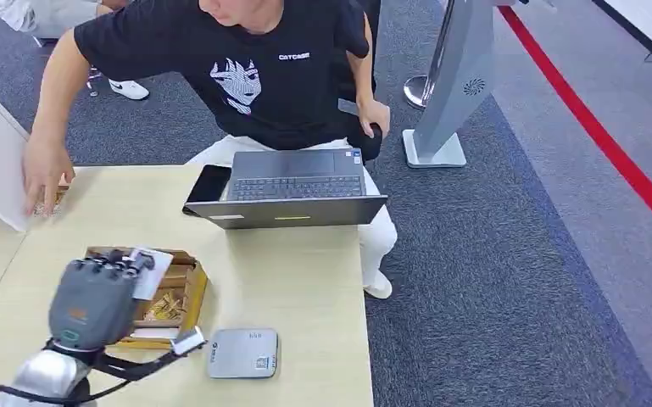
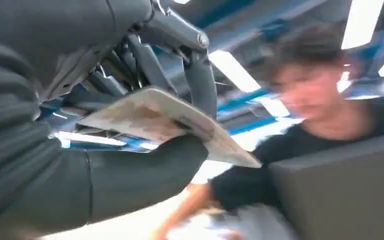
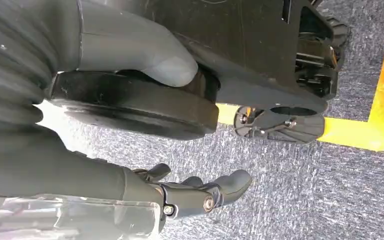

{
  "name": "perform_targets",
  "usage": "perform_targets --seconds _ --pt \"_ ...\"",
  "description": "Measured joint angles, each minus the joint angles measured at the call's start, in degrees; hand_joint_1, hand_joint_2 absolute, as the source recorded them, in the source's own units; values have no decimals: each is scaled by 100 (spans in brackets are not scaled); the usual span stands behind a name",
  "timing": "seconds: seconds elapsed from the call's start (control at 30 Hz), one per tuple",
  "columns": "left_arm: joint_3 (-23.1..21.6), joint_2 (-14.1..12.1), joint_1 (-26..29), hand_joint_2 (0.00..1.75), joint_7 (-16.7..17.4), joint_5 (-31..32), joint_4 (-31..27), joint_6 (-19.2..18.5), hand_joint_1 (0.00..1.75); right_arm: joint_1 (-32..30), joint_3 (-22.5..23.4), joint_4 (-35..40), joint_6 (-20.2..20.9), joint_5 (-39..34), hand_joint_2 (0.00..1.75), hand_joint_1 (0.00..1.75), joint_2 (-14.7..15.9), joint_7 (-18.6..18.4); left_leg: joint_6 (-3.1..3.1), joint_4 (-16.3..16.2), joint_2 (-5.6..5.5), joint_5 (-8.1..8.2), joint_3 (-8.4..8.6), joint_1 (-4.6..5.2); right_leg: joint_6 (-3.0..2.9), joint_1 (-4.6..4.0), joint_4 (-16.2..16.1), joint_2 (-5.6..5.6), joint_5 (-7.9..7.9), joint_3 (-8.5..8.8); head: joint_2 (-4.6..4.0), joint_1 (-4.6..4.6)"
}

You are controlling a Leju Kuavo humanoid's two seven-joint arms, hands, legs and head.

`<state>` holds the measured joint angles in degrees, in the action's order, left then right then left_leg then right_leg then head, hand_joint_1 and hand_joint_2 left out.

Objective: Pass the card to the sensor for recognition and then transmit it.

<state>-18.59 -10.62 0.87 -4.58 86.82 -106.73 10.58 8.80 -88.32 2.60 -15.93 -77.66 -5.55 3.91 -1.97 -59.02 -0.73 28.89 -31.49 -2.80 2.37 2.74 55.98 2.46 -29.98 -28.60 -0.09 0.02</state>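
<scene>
Left hand (image 1: 93,297) gripping card (image 1: 151,273)

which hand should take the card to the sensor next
Left. The left hand already holds the card above the wooden box, close to the grey sensor. The right hand hangs empty over the carpet.

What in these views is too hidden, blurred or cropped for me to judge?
- Card print: blurred in the left wrist view; in the head view the left hand covers most of it.
- Wooden box contents: mostly hidden by that hand.
- Sensor markings: too small.
- Item under the person's hand: covered by it.
- Laptop screen: faces away.
- Right hand: its fingers spread, holding nothing, over carpet.
</scene>
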Motion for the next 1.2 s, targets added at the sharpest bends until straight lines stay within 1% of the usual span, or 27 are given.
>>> perform_targets --seconds 0.07,0.1,0.17,0.23,0.33,0.5,0.63,1.2 --pt "472 168 91 175 205 6 -153 0 175 2 0 0 0 -15 175 0 0 -4 0 0 -9 0 -4 0 0 0 0 -9 0 1 -2 0" --pt "692 244 122 175 233 -26 -226 -8 175 2 0 0 0 -35 175 0 0 -4 0 0 -12 0 -4 0 0 0 0 -12 -1 3 0 2" --pt "1027 317 178 175 262 -66 -356 -59 175 2 0 -2 -2 -44 175 0 0 -4 0 0 -11 0 -4 0 0 0 0 -11 -1 4 -2 0" --pt "1289 384 226 175 268 -99 -487 -109 175 2 0 -2 0 -59 175 0 0 -4 0 0 -11 0 -5 0 0 0 0 -10 -1 3 -2 0" --pt "1555 452 285 175 268 -140 -625 -151 175 3 0 -2 2 -61 175 0 0 -4 0 0 -11 0 -4 0 0 0 0 -11 -1 3 -2 0" --pt "1815 548 341 175 273 -164 -817 -260 175 3 0 -2 15 -136 175 0 0 -18 0 0 -11 0 -4 0 0 0 0 -11 0 4 0 0" --pt "1903 592 364 175 273 -164 -896 -280 175 5 0 -2 15 -136 175 0 0 -17 0 0 -12 0 -4 0 1 0 0 -11 0 4 0 0" --pt "2250 708 376 175 227 -175 -869 -275 175 8 0 -9 33 -35 175 0 0 -17 0 0 -8 0 -3 0 0 0 0 -7 0 2 0 -2"
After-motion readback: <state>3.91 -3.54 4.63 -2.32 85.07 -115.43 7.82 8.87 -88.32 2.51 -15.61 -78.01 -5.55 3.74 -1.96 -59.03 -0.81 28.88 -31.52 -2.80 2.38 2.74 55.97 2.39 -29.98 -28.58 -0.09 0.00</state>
